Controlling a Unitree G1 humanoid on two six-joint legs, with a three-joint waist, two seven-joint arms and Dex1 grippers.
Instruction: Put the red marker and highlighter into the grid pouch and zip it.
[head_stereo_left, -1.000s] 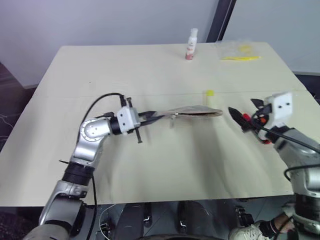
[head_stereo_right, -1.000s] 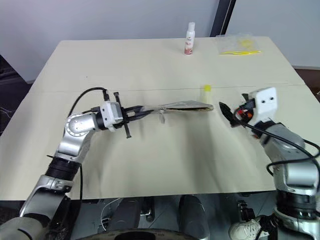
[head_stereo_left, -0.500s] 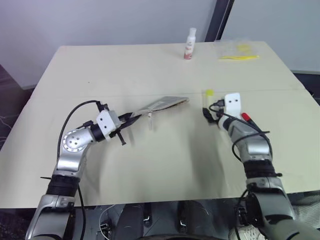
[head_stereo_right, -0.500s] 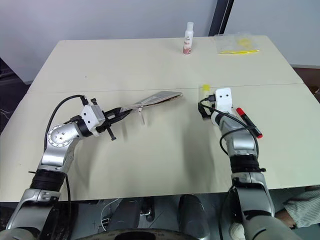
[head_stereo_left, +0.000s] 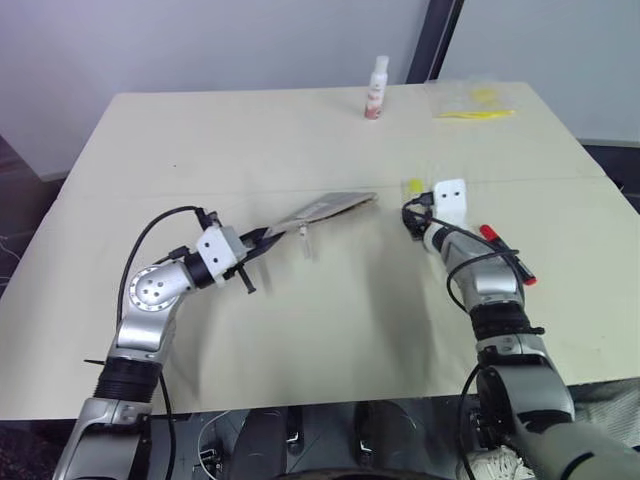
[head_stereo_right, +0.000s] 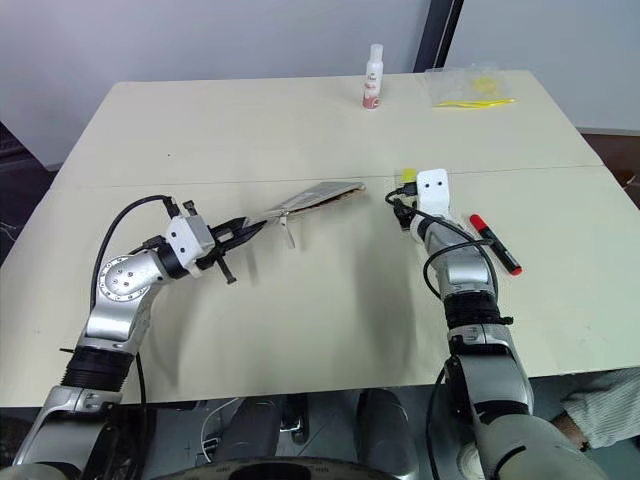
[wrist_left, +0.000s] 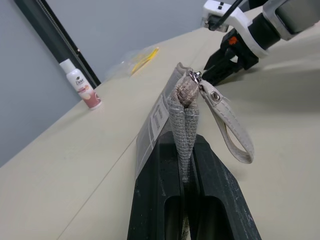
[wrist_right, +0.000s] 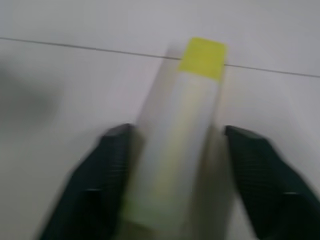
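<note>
Pale beige worktop (head_stereo_left: 330, 330), grey wall behind. Left gripper (head_stereo_left: 262, 240) jaws clamped on flat grey grid-lined fabric pouch (head_stereo_left: 330, 207), holding it off surface. Right gripper (wrist_right: 172, 170) jaws apart, straddling short chunky pale-yellow highlighter (wrist_right: 172, 150), contact unclear. Slim red-capped black marker (head_stereo_left: 507, 254) lies just right. Advice: centre barrel, close squarely below cap, lift straight.

Looks like a lab/test room: bare beige rectangular tabletop (head_stereo_left: 300, 140), plain grey wall (head_stereo_left: 200, 40), dark vertical post (head_stereo_left: 430, 40).
</note>
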